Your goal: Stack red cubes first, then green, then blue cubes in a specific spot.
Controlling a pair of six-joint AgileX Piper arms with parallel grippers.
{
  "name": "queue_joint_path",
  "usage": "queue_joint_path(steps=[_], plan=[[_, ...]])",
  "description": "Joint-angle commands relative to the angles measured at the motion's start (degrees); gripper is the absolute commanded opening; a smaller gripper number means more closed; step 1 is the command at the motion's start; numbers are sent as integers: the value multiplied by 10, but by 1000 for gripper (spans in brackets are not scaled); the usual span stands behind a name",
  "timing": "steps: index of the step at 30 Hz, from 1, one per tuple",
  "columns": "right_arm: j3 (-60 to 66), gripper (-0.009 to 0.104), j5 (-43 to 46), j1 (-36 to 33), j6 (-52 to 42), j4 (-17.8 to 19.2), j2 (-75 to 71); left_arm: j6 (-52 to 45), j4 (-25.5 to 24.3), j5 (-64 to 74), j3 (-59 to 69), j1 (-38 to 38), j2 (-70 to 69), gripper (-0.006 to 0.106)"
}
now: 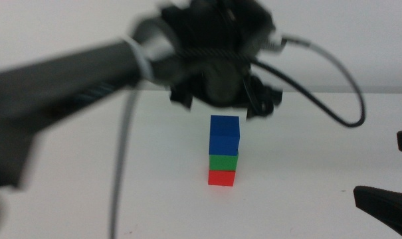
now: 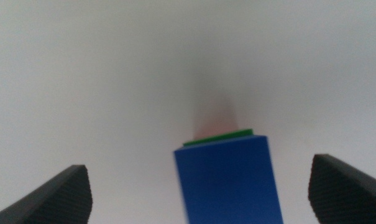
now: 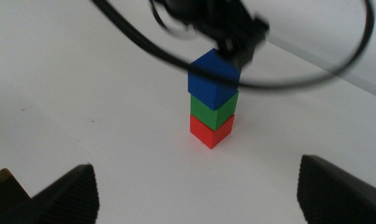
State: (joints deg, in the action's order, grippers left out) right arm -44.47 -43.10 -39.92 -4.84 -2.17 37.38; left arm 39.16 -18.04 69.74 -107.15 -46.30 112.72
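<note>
On the white table (image 1: 300, 192) stands a stack of three cubes: the red cube (image 1: 221, 178) at the bottom, the green cube (image 1: 223, 162) on it, and the blue cube (image 1: 224, 135) on top. My left gripper (image 1: 224, 106) hovers just above the blue cube. In the left wrist view its jaws stand wide apart on either side of the blue cube (image 2: 228, 180) without touching it, so the left gripper (image 2: 200, 168) is open. A green edge (image 2: 219, 137) shows below the blue. My right gripper (image 1: 397, 171) waits open at the lower right, looking at the stack (image 3: 212, 106).
The left arm (image 1: 68, 86) reaches in from the left, blurred. A black cable (image 1: 347, 99) loops from its wrist over the table behind the stack. The cable also crosses the right wrist view (image 3: 287, 78).
</note>
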Motion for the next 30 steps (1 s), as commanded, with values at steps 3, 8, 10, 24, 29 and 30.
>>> queue_joint_path(steps=[3,8,10,24,29,30], plan=[[3,85,5,-1,-1,4,-3,-145,-9,55,15,1,-116,94],[3,85,5,-1,-1,4,-3,-318,37,56,121,1,-296,94],[3,85,5,-1,-1,4,-3,-316,45,56,165,1,-374,94],[3,85,5,-1,-1,4,-3,-265,25,-90,433,68,-723,94],[3,85,5,-1,-1,4,-4,-371,119,-224,533,257,-804,94],[3,85,5,-1,-1,4,-4,-387,132,-238,549,291,-817,94]])
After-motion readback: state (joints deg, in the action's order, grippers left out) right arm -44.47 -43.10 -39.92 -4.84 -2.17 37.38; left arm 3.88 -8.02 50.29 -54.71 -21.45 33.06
